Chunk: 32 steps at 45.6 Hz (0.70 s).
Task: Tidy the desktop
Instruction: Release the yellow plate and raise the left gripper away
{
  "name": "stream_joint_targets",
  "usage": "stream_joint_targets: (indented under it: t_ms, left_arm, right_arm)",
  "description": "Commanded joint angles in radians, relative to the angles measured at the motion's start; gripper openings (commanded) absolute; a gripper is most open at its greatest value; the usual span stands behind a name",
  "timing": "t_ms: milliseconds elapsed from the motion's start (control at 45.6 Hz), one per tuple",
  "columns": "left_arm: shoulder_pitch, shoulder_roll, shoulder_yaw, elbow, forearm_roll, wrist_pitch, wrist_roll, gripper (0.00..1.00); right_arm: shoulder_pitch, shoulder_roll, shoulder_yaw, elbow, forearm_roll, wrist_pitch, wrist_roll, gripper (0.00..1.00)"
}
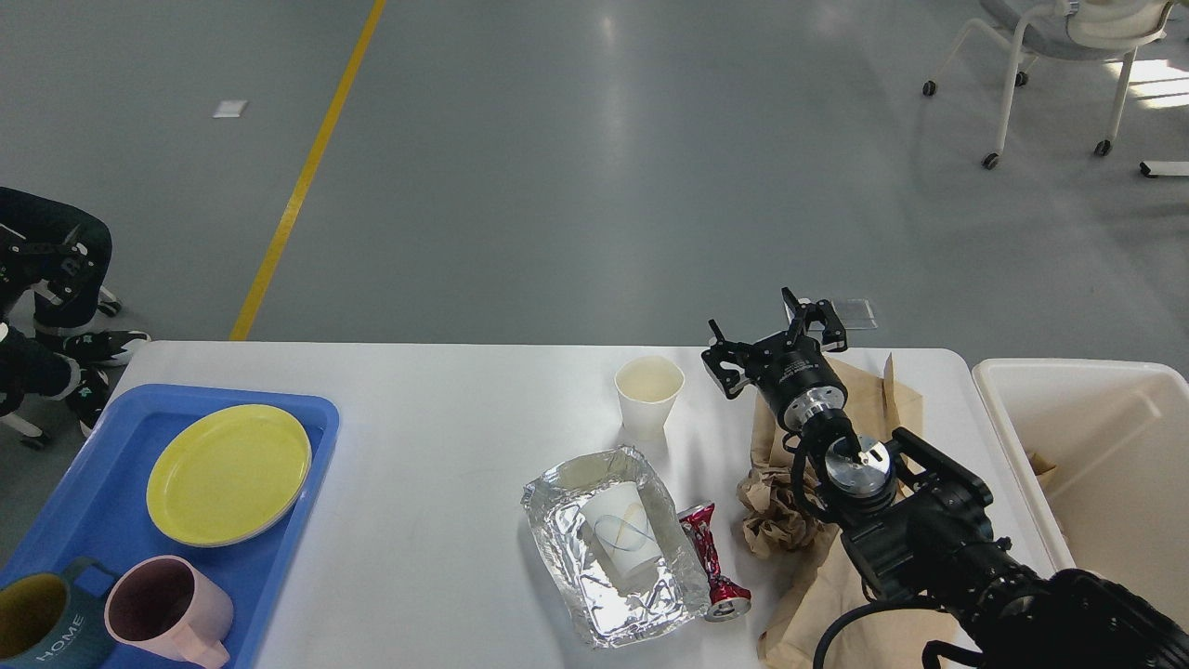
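The white desktop (446,446) fills the lower half of the head view. On it stand an upright white paper cup (648,396), a foil tray (613,544) with a second paper cup (620,537) lying inside, a crushed red can (712,561), crumpled brown paper (773,511) and a brown paper bag (864,409). My right gripper (778,339) hovers open over the far right part of the desktop, just right of the upright cup, holding nothing. My left gripper is raised and open at the far left edge of the view.
A blue tray (102,502) at the left holds a yellow plate (228,472), a pink mug (167,613) and a dark mug (37,627). A cream-white bin (1087,446) stands off the right edge. A person's legs (46,279) are at far left, a chair (1068,56) far behind.
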Motion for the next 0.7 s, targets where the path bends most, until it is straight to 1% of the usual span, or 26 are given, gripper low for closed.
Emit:
stream_joint_targets:
  t_ms: [0,88,263,329,483,680]
  left_arm:
    - [0.001,-0.001,-0.002,0.000,0.000,0.000,-0.010,0.97]
    - [0.001,-0.007,-0.002,0.000,0.000,0.000,-0.037,0.97]
    - [0.001,-0.027,0.010,0.000,-0.001,-0.002,-0.151,0.97]
    - [0.001,-0.039,0.012,0.000,-0.001,-0.002,-0.174,0.97]
    - [0.001,-0.073,0.015,0.000,-0.001,-0.002,-0.177,0.97]
    - [0.002,-0.174,0.015,0.000,-0.001,-0.002,-0.176,0.97]
  right_arm:
    - [0.000,0.000,0.000,0.000,0.000,0.000,0.000,1.00]
    - [0.000,0.000,0.000,0.000,0.000,0.000,0.000,1.00]
    - [0.000,0.000,0.000,0.000,0.000,0.000,0.000,1.00]
    - [0.000,0.000,0.000,0.000,0.000,0.000,0.000,1.00]
    - [0.000,0.000,0.000,0.000,0.000,0.000,0.000,1.00]
    - [0.000,0.000,0.000,0.000,0.000,0.000,0.000,1.00]
